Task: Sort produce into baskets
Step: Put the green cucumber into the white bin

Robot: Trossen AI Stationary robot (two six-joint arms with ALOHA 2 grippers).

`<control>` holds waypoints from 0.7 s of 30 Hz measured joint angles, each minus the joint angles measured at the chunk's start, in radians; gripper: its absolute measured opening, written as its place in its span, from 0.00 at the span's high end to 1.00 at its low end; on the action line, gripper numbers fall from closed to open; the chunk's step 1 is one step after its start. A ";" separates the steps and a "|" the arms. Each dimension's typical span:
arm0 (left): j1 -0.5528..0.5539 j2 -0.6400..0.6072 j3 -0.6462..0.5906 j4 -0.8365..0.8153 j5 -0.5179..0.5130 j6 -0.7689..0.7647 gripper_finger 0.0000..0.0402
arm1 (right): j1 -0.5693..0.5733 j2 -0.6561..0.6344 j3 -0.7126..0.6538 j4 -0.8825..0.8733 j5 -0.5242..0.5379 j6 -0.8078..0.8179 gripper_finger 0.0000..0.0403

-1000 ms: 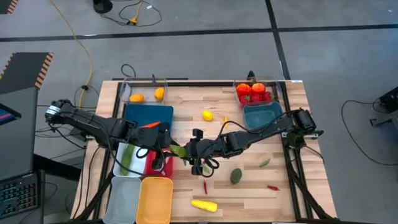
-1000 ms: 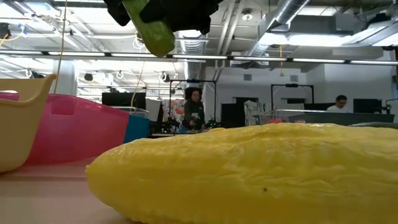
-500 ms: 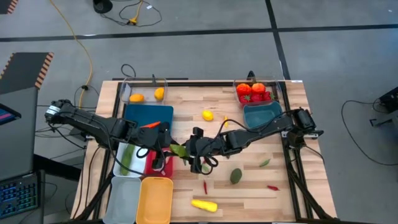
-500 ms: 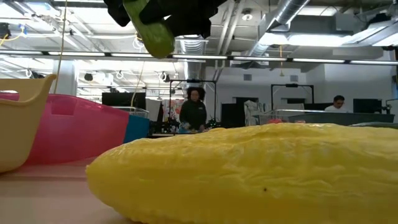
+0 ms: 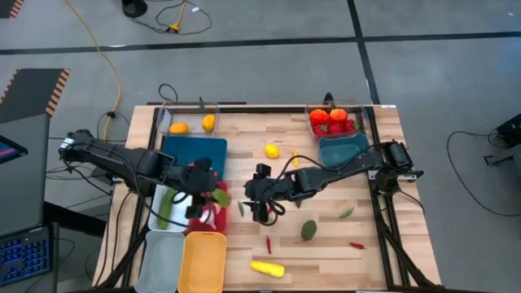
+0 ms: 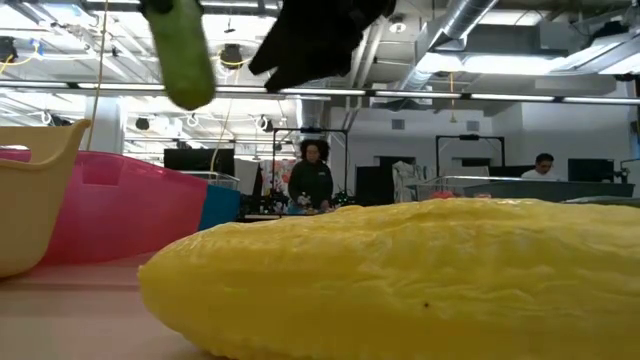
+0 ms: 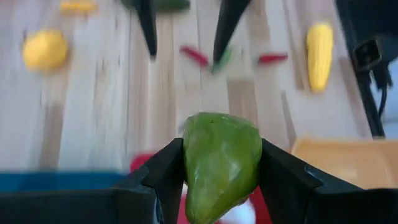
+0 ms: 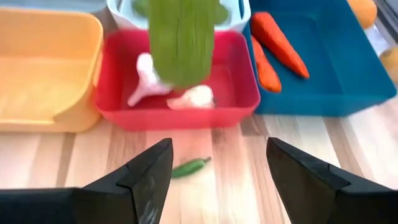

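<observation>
My left gripper [image 5: 210,194] is shut on a green cucumber [image 7: 219,158] and holds it above the red basket [image 8: 236,93], where white garlic [image 8: 186,96] lies. In the low view the cucumber [image 6: 180,50] hangs high at the left. My right gripper [image 5: 259,212] stands open just to its right, over the bare wood, with nothing between its fingers [image 8: 146,177]. A small green chilli [image 8: 189,167] lies on the table between the two grippers. My left gripper pinches the cucumber's two sides [image 7: 191,168] between its fingers, near the upper end. The fingers slant downward from the table's left. The cucumber hangs below them, nearly upright, its lower end [image 6: 188,95] clear of the red basket.
At the left stand a clear basket [image 5: 189,122], a dark blue one [image 5: 194,150] with carrots, then white [image 5: 167,207], grey-blue [image 5: 163,260] and yellow [image 5: 203,260] baskets. Tomatoes fill a clear basket [image 5: 334,120] beside the teal one [image 5: 342,150]. Lemon [image 5: 271,150], avocado [image 5: 309,230] and squash [image 5: 267,268] lie loose.
The cucumber was between both grippers. My right gripper has let go of it and stayed near the table's middle. My left gripper has carried it toward the table's left edge and tipped it, so it now hangs over the red basket.
</observation>
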 joint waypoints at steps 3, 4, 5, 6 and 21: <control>0.000 0.000 0.034 -0.141 0.021 -0.041 0.59 | -0.010 0.000 0.000 -0.028 -0.001 0.000 0.29; 0.000 0.000 0.043 -0.188 0.023 -0.061 0.59 | -0.013 0.000 0.000 -0.034 -0.001 0.000 0.29; 0.000 0.000 0.048 -0.234 0.023 -0.083 0.59 | -0.018 0.000 0.000 -0.044 -0.001 0.000 0.29; 0.000 0.000 0.051 -0.279 0.023 -0.106 0.59 | -0.024 0.000 0.000 -0.051 -0.001 0.000 0.29; 0.000 0.000 0.053 -0.617 -0.033 -0.323 0.59 | -0.147 0.000 0.000 -0.062 -0.001 0.000 0.29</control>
